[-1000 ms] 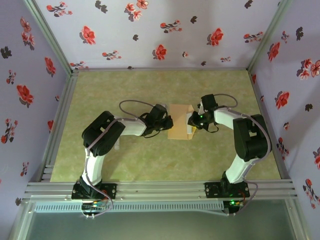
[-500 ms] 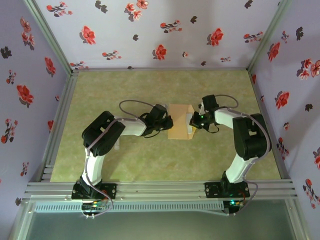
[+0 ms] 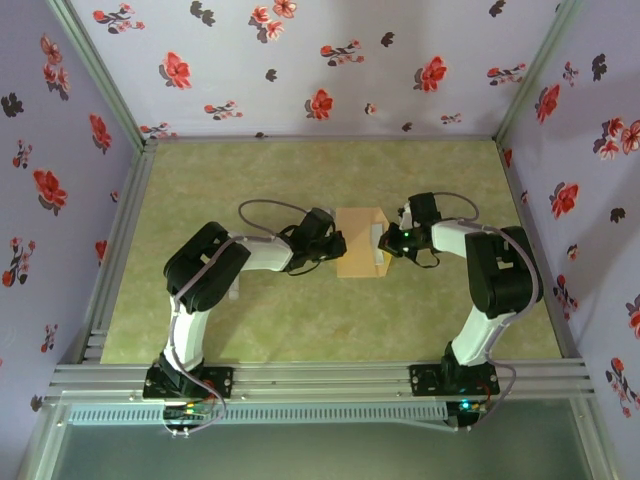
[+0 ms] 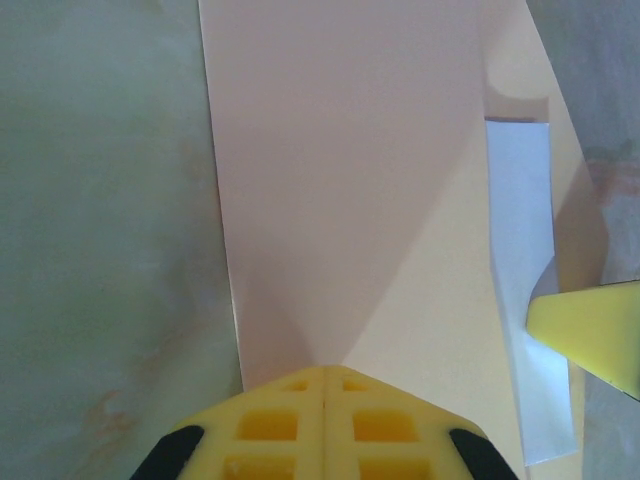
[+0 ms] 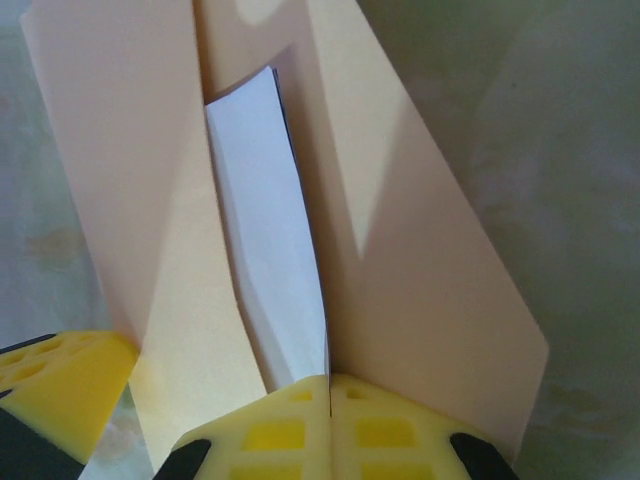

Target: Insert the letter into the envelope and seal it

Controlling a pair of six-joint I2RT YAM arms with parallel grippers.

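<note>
The tan envelope (image 3: 357, 250) lies flat mid-table between both arms, with its flap (image 5: 430, 250) spread open to the right. A white strip of the letter (image 5: 265, 220) sticks out of the mouth, and the rest is hidden inside. My left gripper (image 4: 323, 375) is shut, its yellow tips pressing the envelope (image 4: 370, 170) at its left edge. My right gripper (image 5: 328, 382) is shut at the letter's outer edge, where that edge runs into the seam between the fingers. In the left wrist view the letter (image 4: 520, 260) and a right fingertip (image 4: 590, 335) show.
The green mat (image 3: 260, 320) is bordered by flowered walls (image 3: 300, 60) on three sides and an aluminium rail (image 3: 320, 378) at the near edge. The left arm's cable (image 3: 265, 207) loops over the mat behind its wrist.
The right gripper's jaws closed from a slight gap and the wrist shifted a little right. The flap at the envelope's far corner looks the same as before. The left arm has not moved.
</note>
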